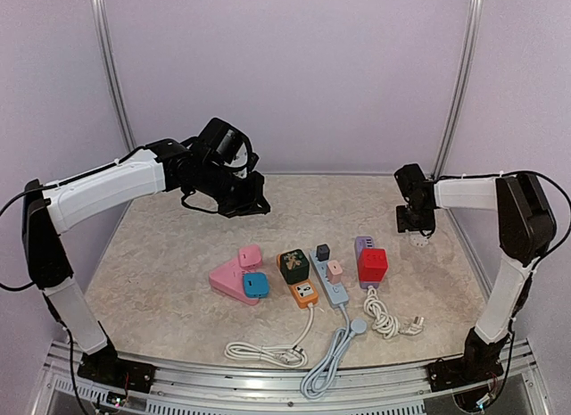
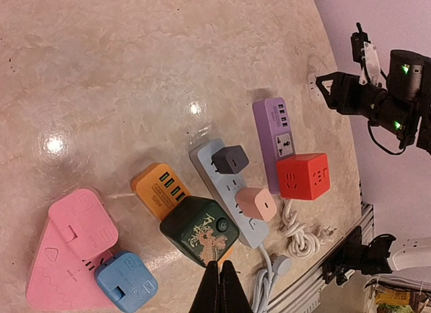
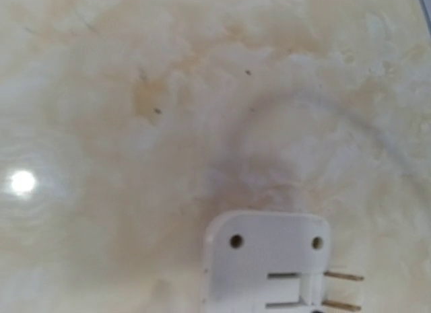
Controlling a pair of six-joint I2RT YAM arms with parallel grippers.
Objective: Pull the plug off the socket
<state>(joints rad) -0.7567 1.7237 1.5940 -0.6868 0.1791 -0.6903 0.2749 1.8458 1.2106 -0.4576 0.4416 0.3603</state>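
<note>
White plastic plug (image 3: 266, 259), likely light, rigid, slick; best pinched across flat sides, off prongs (image 3: 340, 289). Right tool (image 1: 416, 229) released; left tool (image 2: 219, 286) clenched, empty.

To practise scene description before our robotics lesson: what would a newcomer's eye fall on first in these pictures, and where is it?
Bright colours crowd the middle of the table: a pink triangular block, an orange strip carrying a dark green cube, a light blue strip, and a purple strip carrying a red cube. Far off on the right, a lone white plug lies loose on the table, close to the right gripper.
</note>
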